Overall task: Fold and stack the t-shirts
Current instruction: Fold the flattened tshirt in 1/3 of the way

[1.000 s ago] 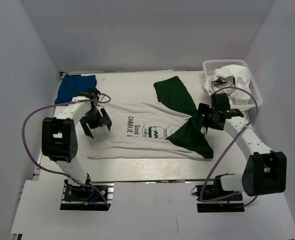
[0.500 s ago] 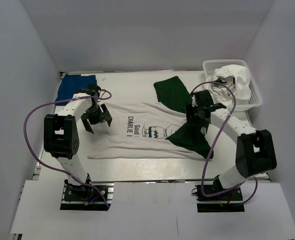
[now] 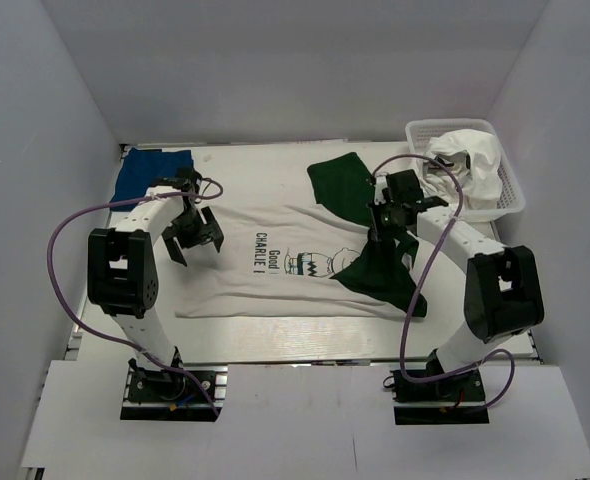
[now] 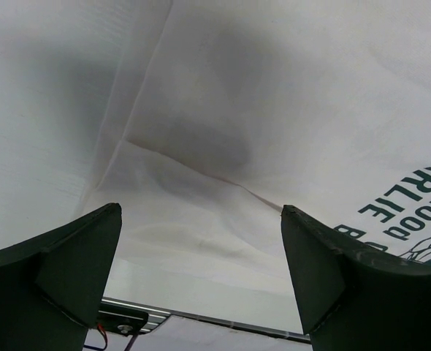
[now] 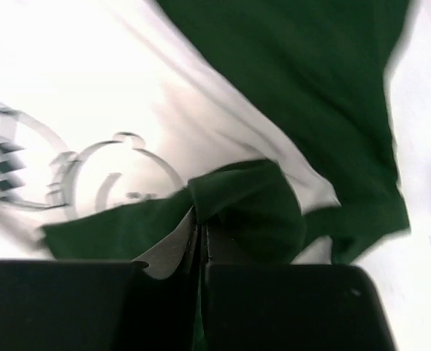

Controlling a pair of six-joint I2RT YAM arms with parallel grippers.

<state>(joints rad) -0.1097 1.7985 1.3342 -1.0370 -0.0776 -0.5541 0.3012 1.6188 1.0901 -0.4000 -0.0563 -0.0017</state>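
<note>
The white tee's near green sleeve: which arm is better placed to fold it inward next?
Right, probably: the right gripper is shut on the near green sleeve, while the left gripper hangs open over the white tee's hem end.

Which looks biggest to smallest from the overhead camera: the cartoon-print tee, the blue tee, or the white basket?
1. cartoon-print tee, spread out flat, clearly largest.
2. white basket, far right corner.
3. blue tee, far left; it seems folded, so only part shows.

The cartoon print (image 5: 69,170) on the white tee (image 5: 77,66) is blurred.
</note>
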